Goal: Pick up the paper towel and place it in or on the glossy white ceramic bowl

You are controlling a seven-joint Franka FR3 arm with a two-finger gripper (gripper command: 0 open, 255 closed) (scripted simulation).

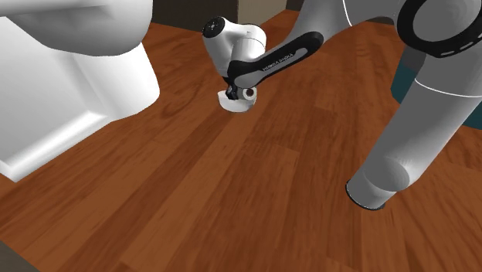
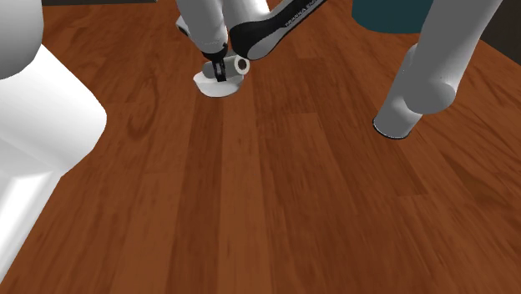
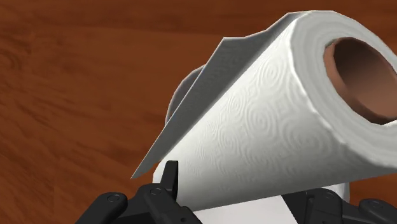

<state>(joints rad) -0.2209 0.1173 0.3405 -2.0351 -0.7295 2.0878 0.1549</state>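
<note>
A white paper towel roll with a brown cardboard core lies clasped between my gripper's black fingers, a loose sheet corner sticking out. My gripper is shut on the roll and hangs just over a small white bowl on the wooden floor. From the second exterior view the roll sits at the gripper, directly above the bowl. A sliver of the bowl's rim peeks out behind the roll; much of the bowl shows below it.
A large white fixture stands at the shoulder view's left, close to the camera, and at the second exterior view's left. My arm's thick white link comes down to the floor on the right. A teal object is behind it.
</note>
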